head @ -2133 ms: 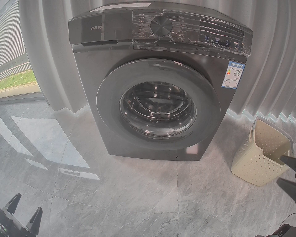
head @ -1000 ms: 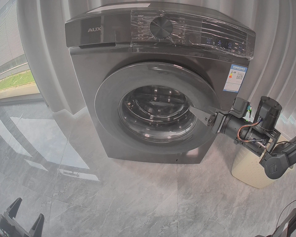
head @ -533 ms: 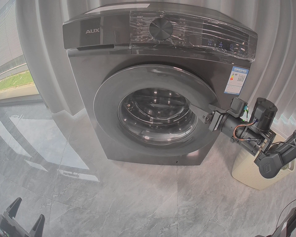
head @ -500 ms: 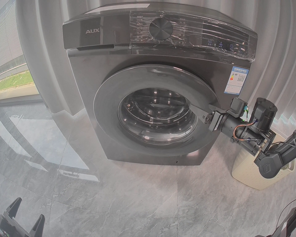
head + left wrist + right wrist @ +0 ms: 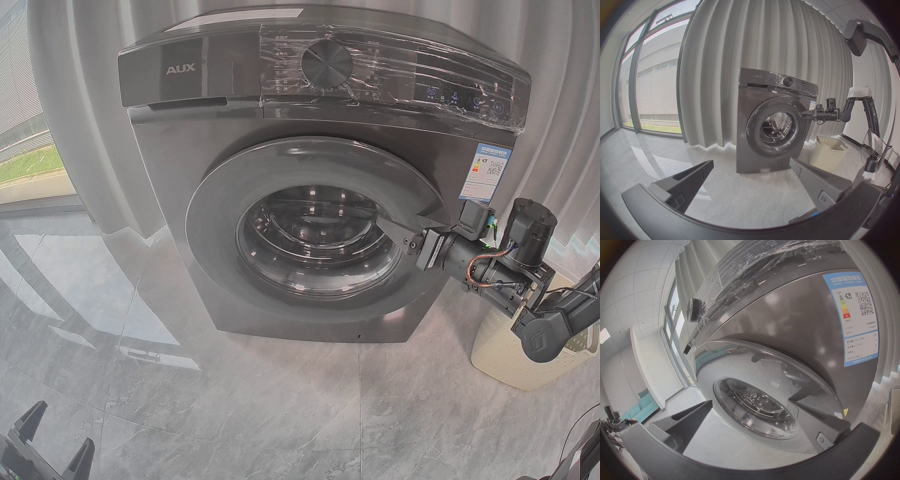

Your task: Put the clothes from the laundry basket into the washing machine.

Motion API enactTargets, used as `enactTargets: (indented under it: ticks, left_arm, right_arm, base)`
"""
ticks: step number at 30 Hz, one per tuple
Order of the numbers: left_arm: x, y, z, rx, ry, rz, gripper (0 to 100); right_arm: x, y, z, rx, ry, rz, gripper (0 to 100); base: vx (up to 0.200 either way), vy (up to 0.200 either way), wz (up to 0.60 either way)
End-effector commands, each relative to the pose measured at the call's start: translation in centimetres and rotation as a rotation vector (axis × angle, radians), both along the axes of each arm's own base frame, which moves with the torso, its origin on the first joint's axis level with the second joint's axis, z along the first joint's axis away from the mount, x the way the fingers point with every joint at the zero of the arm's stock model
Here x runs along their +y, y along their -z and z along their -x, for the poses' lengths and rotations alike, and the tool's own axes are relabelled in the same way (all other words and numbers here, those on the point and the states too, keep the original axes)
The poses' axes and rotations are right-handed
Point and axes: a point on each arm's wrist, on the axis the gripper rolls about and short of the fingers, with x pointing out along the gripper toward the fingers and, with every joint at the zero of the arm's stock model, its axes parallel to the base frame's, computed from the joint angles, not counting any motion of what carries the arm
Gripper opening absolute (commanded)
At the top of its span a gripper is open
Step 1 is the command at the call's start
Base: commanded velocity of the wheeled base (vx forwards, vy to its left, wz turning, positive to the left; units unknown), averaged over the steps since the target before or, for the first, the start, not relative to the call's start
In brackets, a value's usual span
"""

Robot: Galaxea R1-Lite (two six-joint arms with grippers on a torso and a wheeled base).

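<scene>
**Right claw at the shut washer door, basket beside the machine**

The washing machine stands on the floor with its round door shut. Through the glass the steel drum shows ribs and reflections; what lies in it cannot be told. The cream perforated laundry basket stands on the floor just beside the machine's right front corner, under the right arm. The left wrist view shows its inner walls, but not whether clothes lie at its bottom.

The right gripper is held level at the door's right rim, fingers spread wide with nothing between them. Whether a finger touches the rim cannot be told. The left gripper is held well above the floor, well apart from the machine, also spread wide and holding nothing.

Clear plastic film wraps the control panel around the dial, and a blue-edged label sits on the front's upper right. The floor is glossy grey marble tile. Pale pleated curtains hang behind the machine, with a tall window to the left.
</scene>
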Motion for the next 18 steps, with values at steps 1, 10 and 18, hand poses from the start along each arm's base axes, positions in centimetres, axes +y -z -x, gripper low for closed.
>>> enactTargets:
  ticks: [1,10,18]
  left_arm:
    - [0.0,0.5,-0.1,0.021,0.0,-0.003,100]
    - [-0.1,0.5,-0.1,0.018,0.031,-0.012,100]
    - [-0.1,0.5,-0.1,0.016,0.032,-0.022,100]
  right_arm:
    - [-0.2,-0.4,0.1,-0.021,0.014,-0.008,100]
    - [-0.8,-0.7,1.5,-0.031,0.016,-0.003,100]
    - [-1.4,-0.5,2.5,-0.046,0.023,0.009,100]
  base:
    - [0.0,0.0,0.0]
    - [0.0,0.0,0.0]
    - [0.075,0.0,0.0]
